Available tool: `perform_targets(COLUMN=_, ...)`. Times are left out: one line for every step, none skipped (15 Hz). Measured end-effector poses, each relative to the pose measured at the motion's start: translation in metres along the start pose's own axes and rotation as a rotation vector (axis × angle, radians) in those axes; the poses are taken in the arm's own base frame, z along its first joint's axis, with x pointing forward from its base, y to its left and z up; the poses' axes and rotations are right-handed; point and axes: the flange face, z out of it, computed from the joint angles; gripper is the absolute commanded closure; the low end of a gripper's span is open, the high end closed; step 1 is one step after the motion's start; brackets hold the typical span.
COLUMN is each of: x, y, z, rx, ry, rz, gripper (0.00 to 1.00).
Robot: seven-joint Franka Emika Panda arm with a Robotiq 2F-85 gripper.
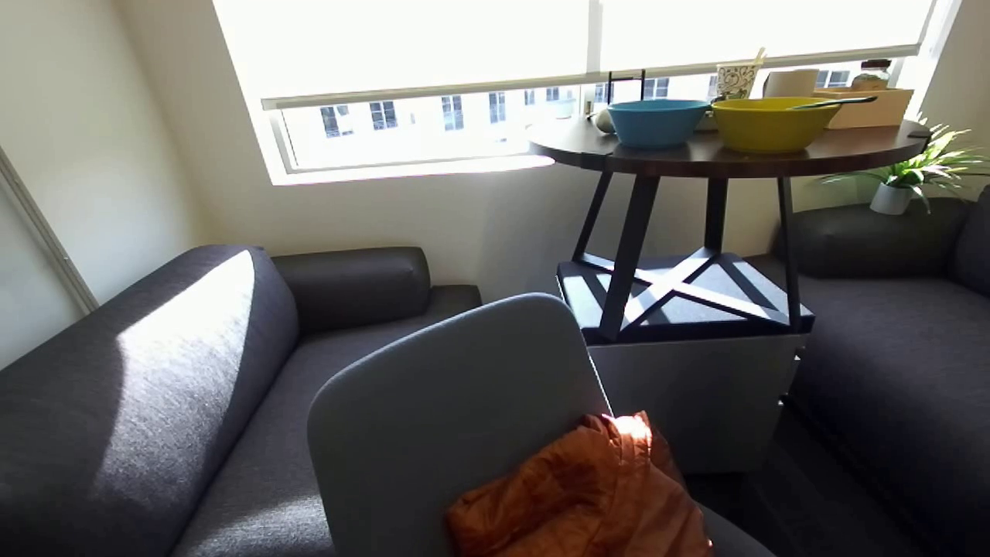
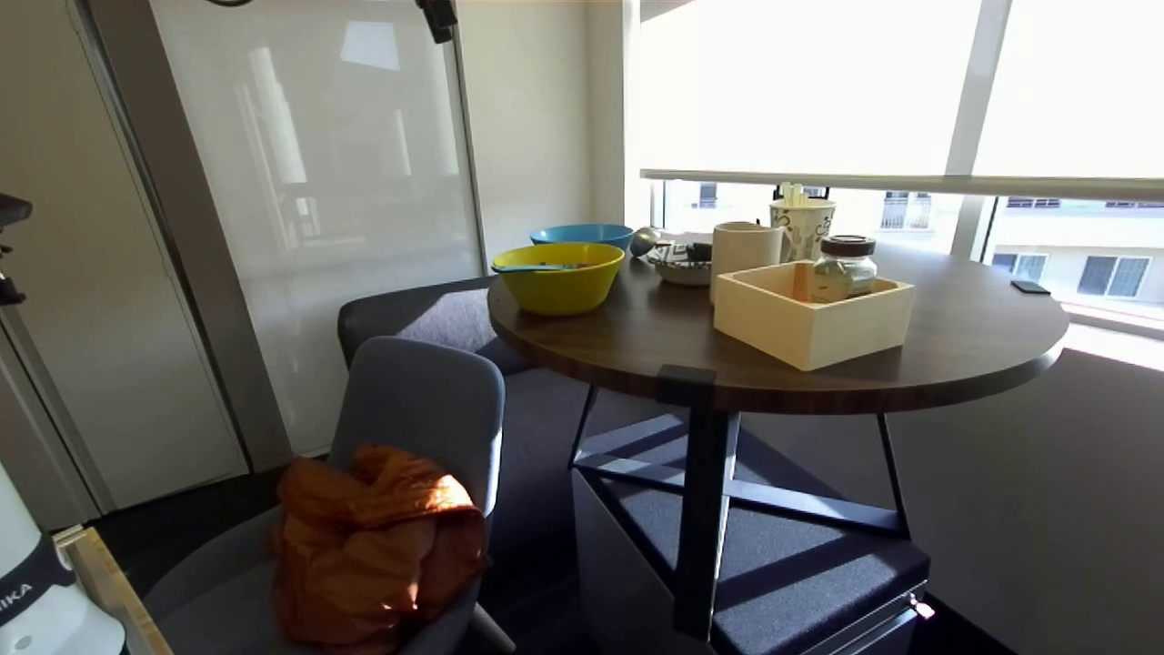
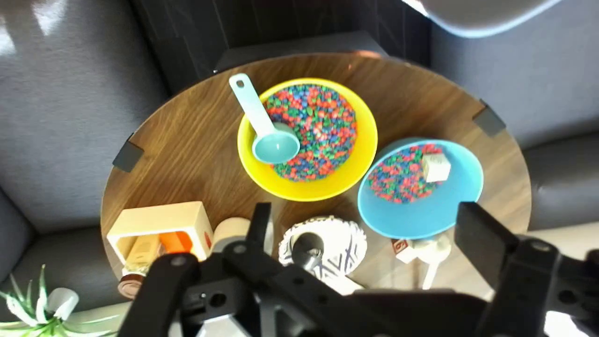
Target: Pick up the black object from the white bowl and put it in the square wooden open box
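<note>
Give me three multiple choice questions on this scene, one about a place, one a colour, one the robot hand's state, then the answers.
1. Where is the black object? A in the wooden box; B in the white bowl; C in the blue bowl.
2. What colour bowl holds the scoop? A blue; B green; C yellow.
3. How is the hand? A open; B shut on a mug; C shut on a cube.

1 B: the wrist view shows it inside the white bowl. 2 C: it rests in the yellow bowl. 3 A: its fingers stand wide apart with nothing gripped.
</note>
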Motion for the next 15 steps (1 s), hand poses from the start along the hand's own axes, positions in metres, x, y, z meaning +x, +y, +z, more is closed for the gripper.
perform_targets(x=0.012, y=0.0, z=-0.001, rx=0.003, ry=0.013, rz=0.033, gripper=0.0)
perform_targets(x=0.02, y=-0.001, z=-0.001, rx=0.004, ry=0.017, rz=0.05, gripper=0.0)
perform_targets(x=0.023, y=-0.003, z=0.0, rx=0.004, ry=0.019, rz=0.058, gripper=0.0)
perform_targets(x=0.025, y=-0.004, z=0.0, rx=0.004, ry=0.02, rz=0.062, gripper=0.0)
perform_targets(x=0.026, y=-0.004, z=-0.001, rx=0.005, ry=0.021, rz=0.064, gripper=0.0)
perform_targets(x=0.026, y=-0.004, z=-0.002, rx=0.006, ry=0.023, rz=0.066, gripper=0.0)
perform_targets(x=0.026, y=-0.004, z=-0.003, rx=0.007, ry=0.025, rz=0.066, gripper=0.0)
perform_targets(x=0.026, y=-0.004, z=-0.004, rx=0.008, ry=0.027, rz=0.067, gripper=0.0)
perform_targets(x=0.026, y=-0.004, z=-0.004, rx=0.008, ry=0.027, rz=0.067, gripper=0.0)
perform_targets(x=0.026, y=-0.004, z=-0.004, rx=0.008, ry=0.027, rz=0.067, gripper=0.0)
perform_targets(x=0.026, y=-0.004, z=-0.004, rx=0.007, ry=0.027, rz=0.067, gripper=0.0)
perform_targets(x=0.027, y=-0.003, z=-0.002, rx=0.005, ry=0.023, rz=0.075, gripper=0.0)
perform_targets(x=0.031, y=-0.001, z=0.004, rx=-0.003, ry=0.014, rz=0.097, gripper=0.0)
perform_targets(x=0.038, y=0.002, z=0.012, rx=-0.012, ry=0.004, rz=0.125, gripper=0.0)
perform_targets(x=0.05, y=0.006, z=0.023, rx=-0.021, ry=-0.007, rz=0.155, gripper=0.0)
